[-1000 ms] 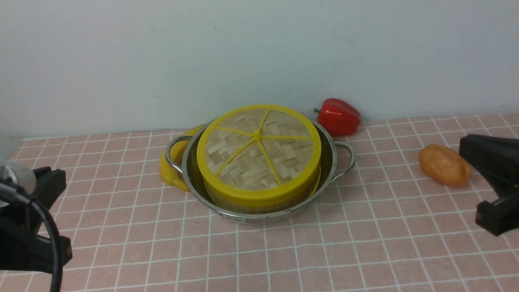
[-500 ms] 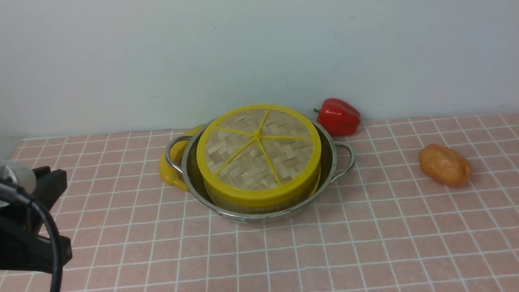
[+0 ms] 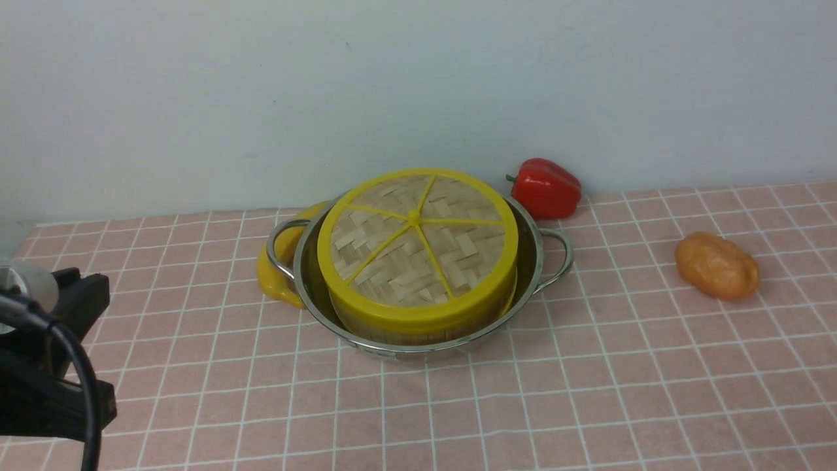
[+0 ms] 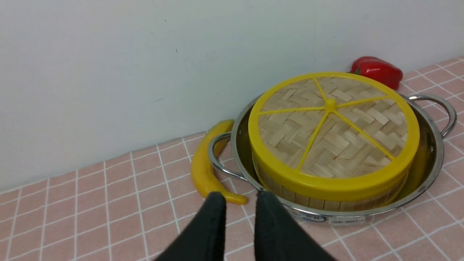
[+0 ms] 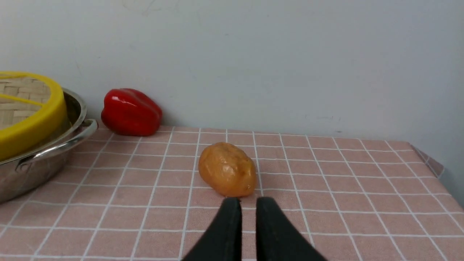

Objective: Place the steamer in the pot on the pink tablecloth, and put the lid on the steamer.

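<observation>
Tablecloth first, since it's the biggest thing here: pink with a white grid, spread over the whole counter up to the pale wall. On it sits the pot, shiny steel with a looped handle on each side, roughly mid-cloth and close to the wall. Inside the pot is the steamer; only its bamboo side wall shows in a band below the lid, with a gap between it and the pot wall all round. Lid sits flat on top of the steamer, woven bamboo with a thick yellow rim and five spokes running out from the hub, looks square and level to me. Yellow banana lies just beside the pot's left handle, partly tucked behind it. Red pepper is near the wall just past the right handle, and a brownish potato lies well apart to the right. Left gripper hovers high, clear of the banana tip and the pot, jaws parted a little, holding nothing. Right gripper is well back from the potato, narrow gap between its jaws, nothing in them either.
</observation>
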Robot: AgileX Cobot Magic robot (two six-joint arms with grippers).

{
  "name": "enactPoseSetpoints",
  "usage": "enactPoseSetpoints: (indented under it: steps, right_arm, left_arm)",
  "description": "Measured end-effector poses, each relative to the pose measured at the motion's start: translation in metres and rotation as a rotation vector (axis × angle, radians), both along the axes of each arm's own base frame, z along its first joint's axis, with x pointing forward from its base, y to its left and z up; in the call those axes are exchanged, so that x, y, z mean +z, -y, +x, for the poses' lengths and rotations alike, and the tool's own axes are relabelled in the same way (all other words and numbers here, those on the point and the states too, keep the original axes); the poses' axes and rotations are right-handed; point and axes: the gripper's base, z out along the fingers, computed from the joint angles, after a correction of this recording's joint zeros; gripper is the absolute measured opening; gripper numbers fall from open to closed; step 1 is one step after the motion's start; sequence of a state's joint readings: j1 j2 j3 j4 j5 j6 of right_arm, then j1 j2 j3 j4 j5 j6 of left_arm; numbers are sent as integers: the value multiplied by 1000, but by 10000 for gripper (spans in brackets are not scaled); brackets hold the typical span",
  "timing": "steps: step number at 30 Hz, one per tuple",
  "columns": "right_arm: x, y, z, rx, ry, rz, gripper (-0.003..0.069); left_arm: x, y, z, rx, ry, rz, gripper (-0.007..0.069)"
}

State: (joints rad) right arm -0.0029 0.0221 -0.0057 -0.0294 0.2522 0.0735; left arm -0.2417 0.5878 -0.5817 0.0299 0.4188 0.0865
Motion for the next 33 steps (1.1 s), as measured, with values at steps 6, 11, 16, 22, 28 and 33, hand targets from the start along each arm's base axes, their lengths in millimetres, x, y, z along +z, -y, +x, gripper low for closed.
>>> enactPoseSetpoints:
  steps: [6,11,16,22,28,33]
  right_arm:
    - [0,0,0,3,45,18,113]
    - [0,0,0,3,39,21,127]
    - [0,0,0,3,39,21,143]
    - [0,0,0,3,39,21,160]
    - [-1,0,0,3,36,26,170]
    - [-1,0,0,2,35,41,183]
  left_arm:
    - [-1,0,2,0,-8,3,137]
    - [-2,1,4,0,-17,6,146]
    - [-3,1,5,-1,-21,10,150]
    - [-2,0,-1,-2,0,6,160]
    - [-3,-20,-31,133,126,16,172]
    - [-50,-32,-56,287,142,27,181]
